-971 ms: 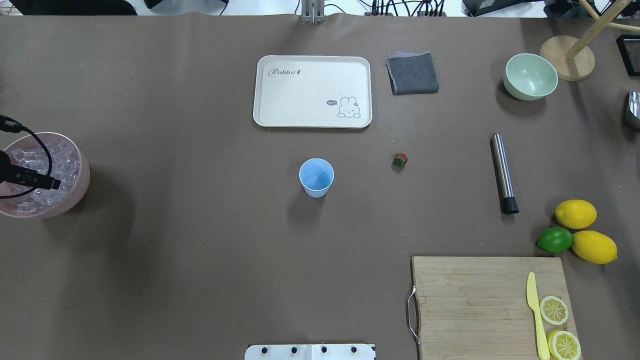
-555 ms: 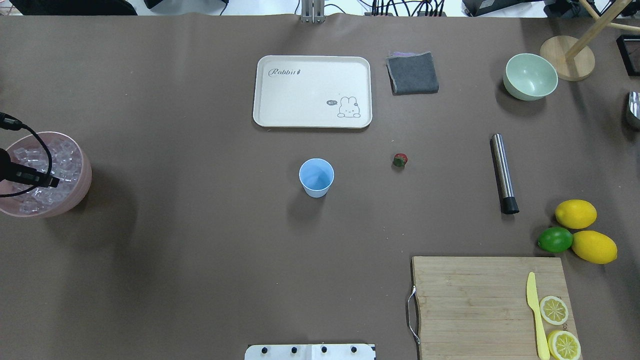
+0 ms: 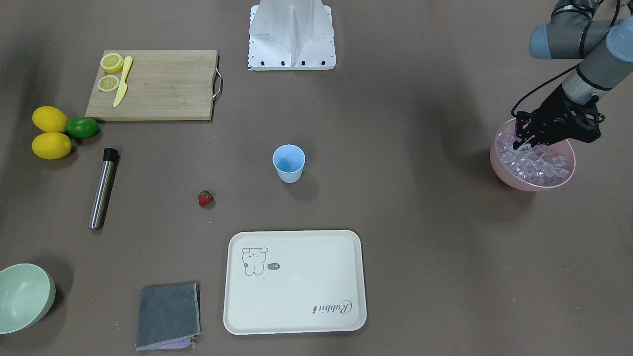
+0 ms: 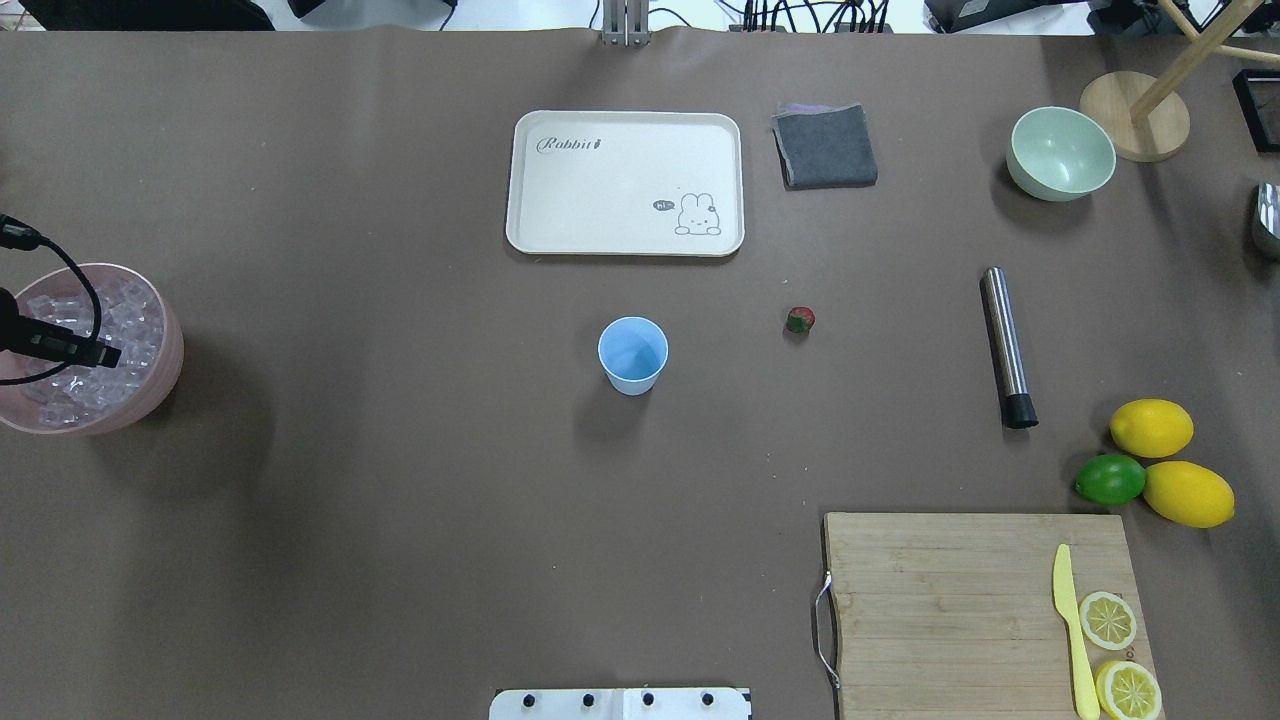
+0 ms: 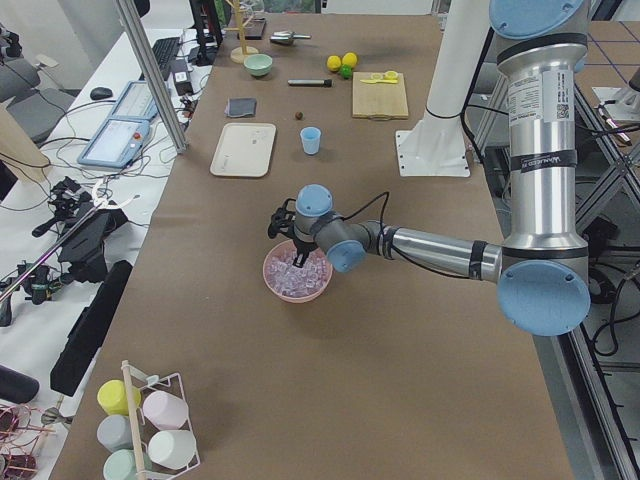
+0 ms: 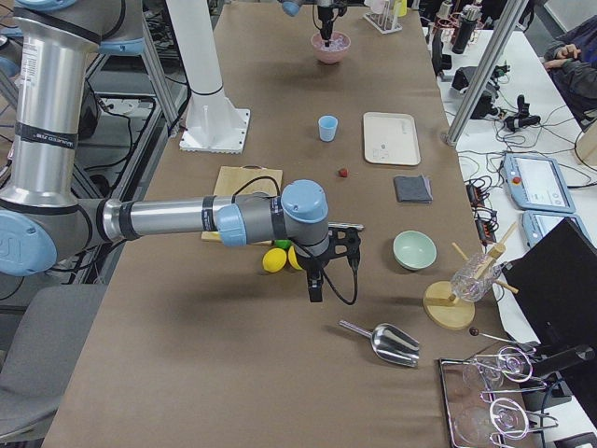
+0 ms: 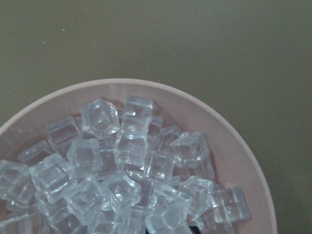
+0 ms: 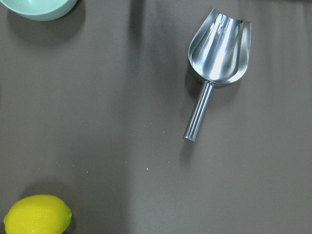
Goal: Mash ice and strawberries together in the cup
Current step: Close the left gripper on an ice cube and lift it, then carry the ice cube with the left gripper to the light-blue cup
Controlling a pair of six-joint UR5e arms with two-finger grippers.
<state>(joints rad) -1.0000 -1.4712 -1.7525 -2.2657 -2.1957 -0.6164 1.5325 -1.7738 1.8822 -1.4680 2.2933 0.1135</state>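
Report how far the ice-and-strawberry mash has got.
Done: nothing; the cup looks empty. In hand: the left gripper is down among the ice in the pink bowl; whether its jaws hold a cube is unclear. Left: ice and the strawberry, which lies on the table apart from the cup, must go in, then mashing. The steel rod lies untouched.

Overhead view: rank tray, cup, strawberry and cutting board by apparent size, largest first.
1. cutting board, even with its near edge cut off by the frame
2. tray
3. cup
4. strawberry, by far the smallest
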